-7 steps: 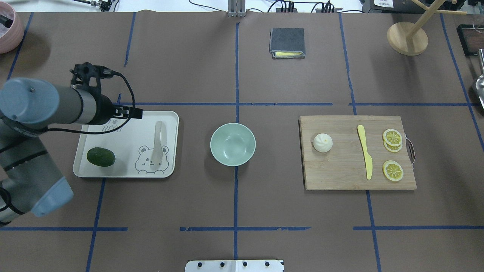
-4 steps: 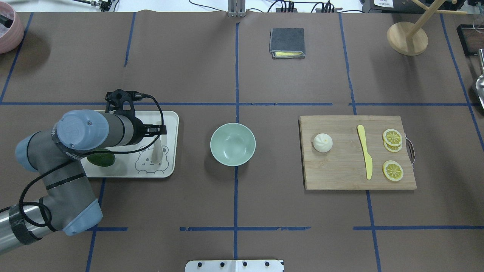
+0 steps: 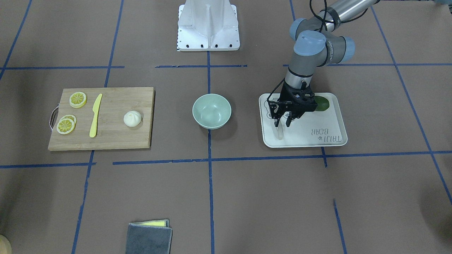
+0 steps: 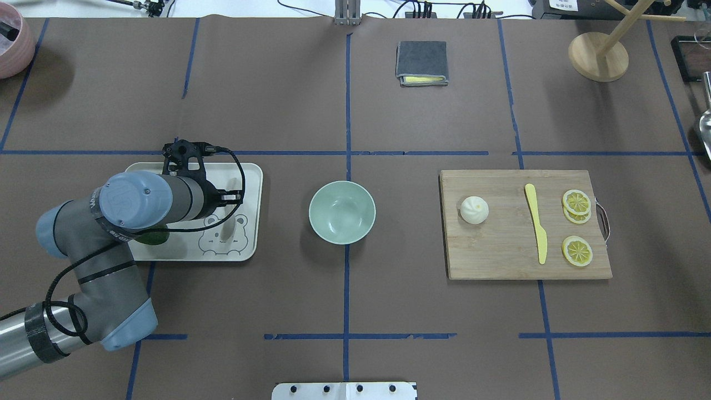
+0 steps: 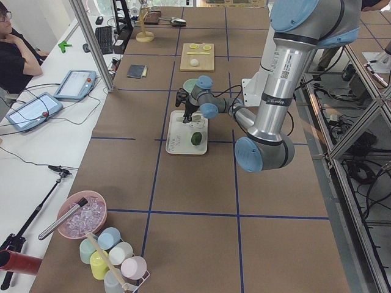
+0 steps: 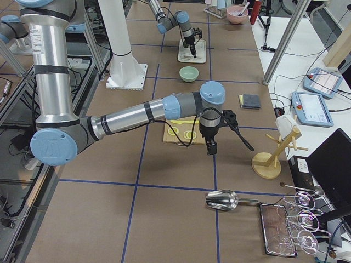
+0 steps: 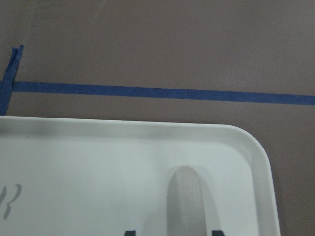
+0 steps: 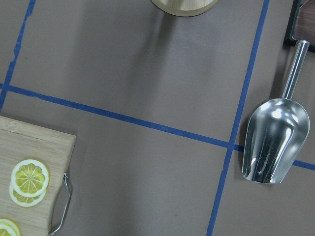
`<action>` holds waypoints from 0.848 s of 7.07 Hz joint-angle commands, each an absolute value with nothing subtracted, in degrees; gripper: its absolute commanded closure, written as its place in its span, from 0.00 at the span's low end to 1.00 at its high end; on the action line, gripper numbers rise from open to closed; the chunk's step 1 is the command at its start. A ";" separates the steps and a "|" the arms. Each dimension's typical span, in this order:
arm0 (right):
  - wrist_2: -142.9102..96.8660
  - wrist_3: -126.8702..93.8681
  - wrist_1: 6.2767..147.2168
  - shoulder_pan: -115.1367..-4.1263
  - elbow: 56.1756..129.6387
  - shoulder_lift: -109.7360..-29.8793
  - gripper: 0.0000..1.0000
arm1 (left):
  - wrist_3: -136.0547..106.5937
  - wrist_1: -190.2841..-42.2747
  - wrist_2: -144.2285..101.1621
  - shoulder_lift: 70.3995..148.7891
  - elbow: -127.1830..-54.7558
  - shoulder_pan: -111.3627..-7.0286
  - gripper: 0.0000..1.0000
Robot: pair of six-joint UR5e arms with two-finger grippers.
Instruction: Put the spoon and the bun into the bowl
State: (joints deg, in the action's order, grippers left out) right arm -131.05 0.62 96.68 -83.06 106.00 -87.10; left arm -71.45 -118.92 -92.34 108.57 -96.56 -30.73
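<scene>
The pale spoon (image 4: 226,229) lies on the white tray (image 4: 251,178), left of the mint-green bowl (image 4: 342,212). My left gripper (image 3: 282,122) is open and low over the tray, with one finger on each side of the spoon (image 3: 280,133). In the left wrist view the spoon's handle (image 7: 186,196) runs between the two fingertips (image 7: 216,232). The white bun (image 4: 474,210) sits on the wooden cutting board (image 4: 500,261), right of the bowl. My right gripper (image 6: 210,147) shows only in the exterior right view, hanging beyond the board's far end; I cannot tell whether it is open or shut.
A dark green fruit (image 3: 321,104) lies on the tray behind the left wrist. A yellow knife (image 4: 536,222) and lemon slices (image 4: 576,201) are on the board. A grey cloth (image 4: 422,62), a wooden stand (image 4: 598,55) and a metal scoop (image 8: 273,142) lie farther off.
My left arm has swung right across the tray and come down over the spoon, so the open fingers now straddle it. The spoon, bun and bowl have not moved.
</scene>
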 commanded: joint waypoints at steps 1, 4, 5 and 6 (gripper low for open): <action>-131.04 0.62 96.68 -83.06 105.74 -87.10 0.00 | -71.46 -118.92 -92.29 108.81 -96.50 -30.59 0.71; -131.04 0.62 96.68 -83.06 105.47 -87.10 0.00 | -71.46 -118.92 -92.29 108.98 -96.50 -30.15 0.71; -131.04 0.62 96.68 -83.06 105.47 -87.10 0.00 | -71.46 -118.92 -92.29 108.98 -96.50 -30.15 0.71; -131.04 0.62 96.68 -83.06 105.47 -87.10 0.00 | -71.46 -118.92 -92.29 108.98 -96.50 -30.23 0.71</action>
